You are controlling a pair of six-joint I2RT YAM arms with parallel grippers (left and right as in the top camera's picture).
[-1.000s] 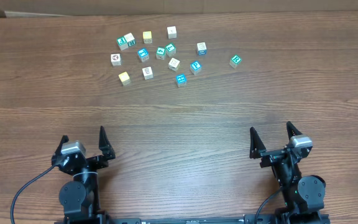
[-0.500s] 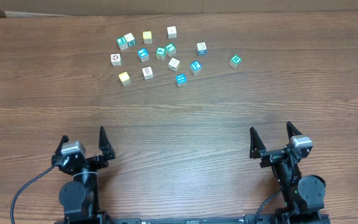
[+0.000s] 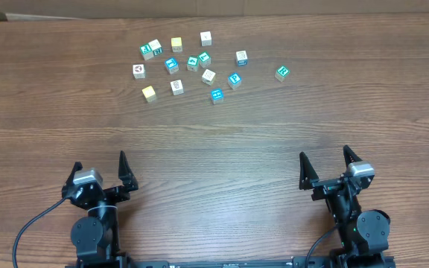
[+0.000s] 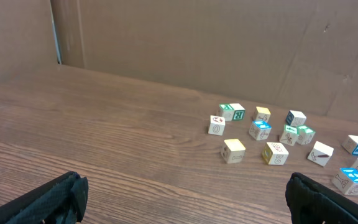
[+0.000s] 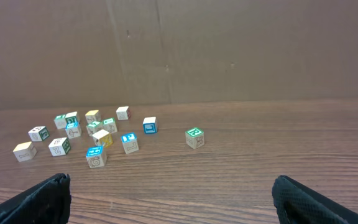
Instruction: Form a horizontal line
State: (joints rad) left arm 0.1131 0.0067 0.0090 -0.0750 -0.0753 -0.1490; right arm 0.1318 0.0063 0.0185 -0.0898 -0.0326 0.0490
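Nothing moved; cubes (image 3: 193, 63) lie scattered, not aligned

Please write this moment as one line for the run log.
phase: not started | cubes: loose scatter, no row yet | left pincer: open, empty | right pincer: open, empty

Small picture cubes (image 3: 208, 75), blue, teal, white, yellow faces, loosely scattered; one teal-green cube (image 3: 281, 72) apart, rightward

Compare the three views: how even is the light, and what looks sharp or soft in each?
Overhead: soft, uneven light on the table, cubes nearly shadowless and sharp. Left wrist: cubes crisp, left claw dark and soft at the bottom. Right wrist: cubes smaller, right claw equally soft.
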